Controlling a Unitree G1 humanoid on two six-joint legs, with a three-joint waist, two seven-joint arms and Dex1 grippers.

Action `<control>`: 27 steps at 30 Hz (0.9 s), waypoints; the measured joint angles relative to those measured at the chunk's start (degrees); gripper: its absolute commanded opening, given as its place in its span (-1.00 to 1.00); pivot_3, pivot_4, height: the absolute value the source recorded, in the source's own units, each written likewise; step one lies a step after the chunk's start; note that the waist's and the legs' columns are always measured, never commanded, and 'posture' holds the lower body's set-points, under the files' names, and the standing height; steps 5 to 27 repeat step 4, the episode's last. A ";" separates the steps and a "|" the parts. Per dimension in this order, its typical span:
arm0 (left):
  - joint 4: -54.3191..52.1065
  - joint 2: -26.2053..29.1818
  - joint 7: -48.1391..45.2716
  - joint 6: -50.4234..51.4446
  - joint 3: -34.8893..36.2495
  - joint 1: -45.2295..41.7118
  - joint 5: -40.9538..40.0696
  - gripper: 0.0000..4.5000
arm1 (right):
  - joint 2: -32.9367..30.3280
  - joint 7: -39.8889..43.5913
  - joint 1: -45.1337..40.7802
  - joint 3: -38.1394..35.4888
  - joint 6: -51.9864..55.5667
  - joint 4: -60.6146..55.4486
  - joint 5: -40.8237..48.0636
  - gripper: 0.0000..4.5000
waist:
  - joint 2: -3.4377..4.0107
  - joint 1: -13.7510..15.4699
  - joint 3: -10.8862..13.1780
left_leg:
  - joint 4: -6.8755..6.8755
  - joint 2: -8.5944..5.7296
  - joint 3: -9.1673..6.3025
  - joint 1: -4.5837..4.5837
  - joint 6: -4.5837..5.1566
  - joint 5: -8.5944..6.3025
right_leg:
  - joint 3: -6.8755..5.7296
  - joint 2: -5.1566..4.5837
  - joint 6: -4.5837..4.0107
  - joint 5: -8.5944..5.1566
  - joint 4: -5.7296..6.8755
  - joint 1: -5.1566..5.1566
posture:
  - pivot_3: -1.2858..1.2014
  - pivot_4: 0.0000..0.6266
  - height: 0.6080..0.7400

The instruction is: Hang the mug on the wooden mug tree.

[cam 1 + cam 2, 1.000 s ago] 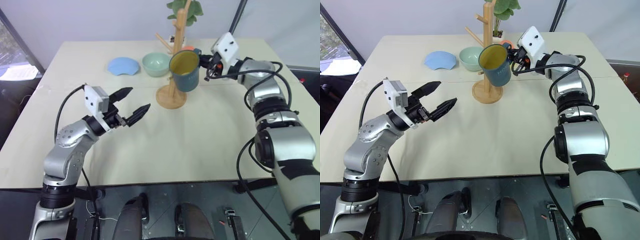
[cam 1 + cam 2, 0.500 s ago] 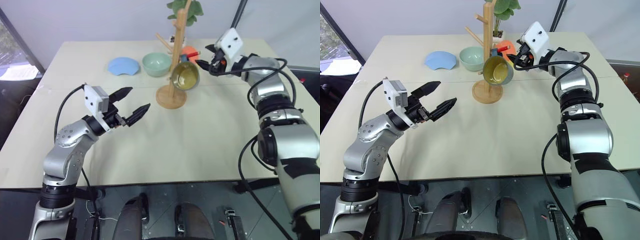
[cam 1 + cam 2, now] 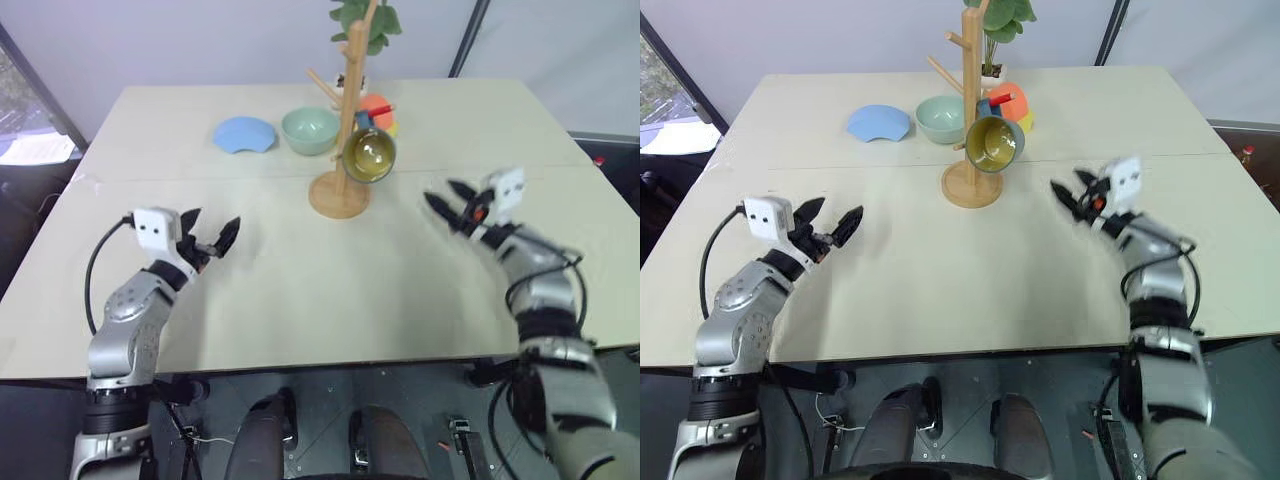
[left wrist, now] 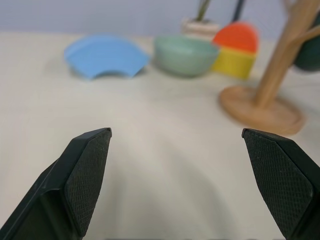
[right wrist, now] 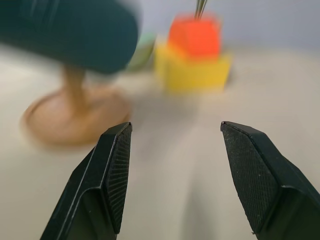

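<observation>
One mug, one mug tree, hung

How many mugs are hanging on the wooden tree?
1. The mug hangs on a peg of the wooden mug tree, its yellow inside facing the camera. None can be seen on the other pegs.

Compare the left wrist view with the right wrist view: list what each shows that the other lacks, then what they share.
Left wrist view alone: the blue plate, the plant pot behind the bowl, and the left gripper with jaws wide apart. Right wrist view alone: the right gripper, jaws apart and empty. Both: the mug hanging on the mug tree, the green bowl, the orange and yellow block, and the table.
</observation>
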 measured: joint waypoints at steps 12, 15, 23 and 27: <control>1.46 -0.49 0.47 -1.52 0.00 0.90 0.94 1.00 | 1.38 -1.21 3.12 0.05 2.69 -7.68 1.81 0.29 | -0.01 0.09 -0.01 | -0.01 0.00 -0.01 0.03 -0.02 -0.03 | 0.01 -0.03 -0.10 0.08 -0.07 -0.12 | 0.03 -0.52 1.00; 1.46 -0.49 0.47 -1.52 0.00 0.90 0.94 1.00 | 1.38 -1.21 3.12 0.05 2.69 -7.68 1.81 0.29 | -0.01 0.09 -0.01 | -0.01 0.00 -0.01 0.03 -0.02 -0.03 | 0.01 -0.03 -0.10 0.08 -0.07 -0.12 | 0.03 -0.52 1.00; 1.46 -0.49 0.47 -1.52 0.00 0.90 0.94 1.00 | 1.38 -1.21 3.12 0.05 2.69 -7.68 1.81 0.29 | -0.01 0.09 -0.01 | -0.01 0.00 -0.01 0.03 -0.02 -0.03 | 0.01 -0.03 -0.10 0.08 -0.07 -0.12 | 0.03 -0.52 1.00; 1.46 -0.49 0.47 -1.52 0.00 0.90 0.94 1.00 | 1.38 -1.21 3.12 0.05 2.69 -7.68 1.81 0.29 | -0.01 0.09 -0.01 | -0.01 0.00 -0.01 0.03 -0.02 -0.03 | 0.01 -0.03 -0.10 0.08 -0.07 -0.12 | 0.03 -0.52 1.00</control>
